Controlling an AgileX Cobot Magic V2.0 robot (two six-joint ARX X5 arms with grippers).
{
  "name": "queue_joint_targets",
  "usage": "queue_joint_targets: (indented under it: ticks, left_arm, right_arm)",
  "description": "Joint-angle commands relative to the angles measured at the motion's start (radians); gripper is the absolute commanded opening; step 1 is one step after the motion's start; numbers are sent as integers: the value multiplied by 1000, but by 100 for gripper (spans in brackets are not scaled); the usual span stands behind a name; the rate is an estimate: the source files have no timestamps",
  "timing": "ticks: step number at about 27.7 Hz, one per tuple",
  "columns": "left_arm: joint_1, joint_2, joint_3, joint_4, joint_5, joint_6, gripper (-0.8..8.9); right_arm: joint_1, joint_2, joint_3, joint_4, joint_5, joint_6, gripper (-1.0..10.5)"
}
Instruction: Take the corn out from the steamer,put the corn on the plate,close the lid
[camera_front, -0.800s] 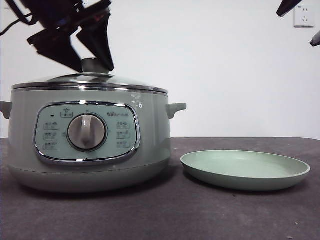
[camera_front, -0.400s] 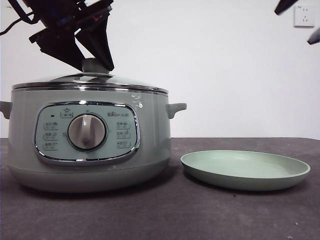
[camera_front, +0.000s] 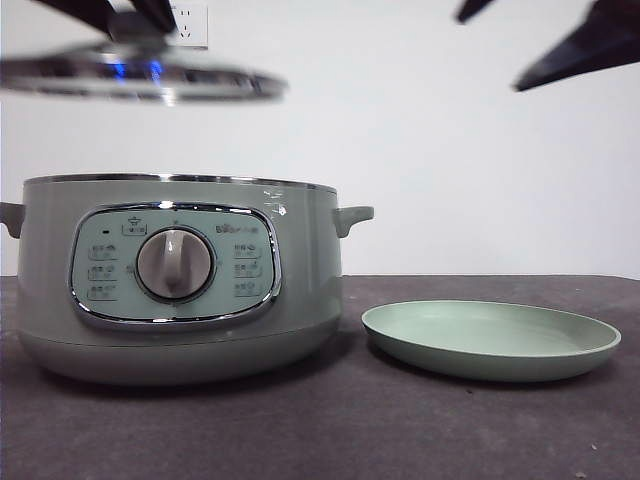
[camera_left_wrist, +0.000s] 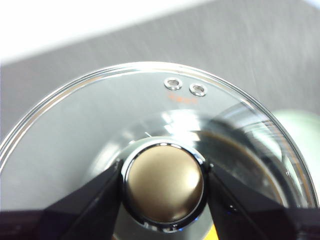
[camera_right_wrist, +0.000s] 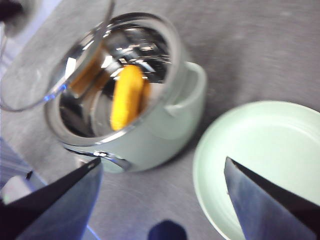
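**Lid up, corn in pot**

Left gripper (camera_left_wrist: 164, 186) clamped on knob of lid (camera_front: 140, 78), held level above steamer (camera_front: 180, 280). Corn (camera_right_wrist: 126, 96) lying inside open steamer, long axis running rim to rim. Plate (camera_front: 490, 340) bare, just beside steamer on surface (camera_front: 330, 430). Right gripper (camera_right_wrist: 162, 175) spread wide, holding nothing, above steamer and plate.

left gripper (camera_left_wrist: 164, 187): clamped on lid (camera_left_wrist: 100, 130) knob, raised | right gripper (camera_right_wrist: 162, 172): jaws spread, hovering
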Motion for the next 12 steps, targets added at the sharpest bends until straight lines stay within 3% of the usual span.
queue_joint_targets:
  ticks: [1,9,12]
  left_arm:
    - [0,-80,9,18,-76,2,-9]
    - [0,-252,9,-94,-266,11,-9]
    - [0,-314,9,-140,-349,14,-9]
  right_arm:
    - [63,66,47,21,22,24,406]
    - [227,304,248,14,61,16,405]
    - [307,452,391,-39,137,-19,405]
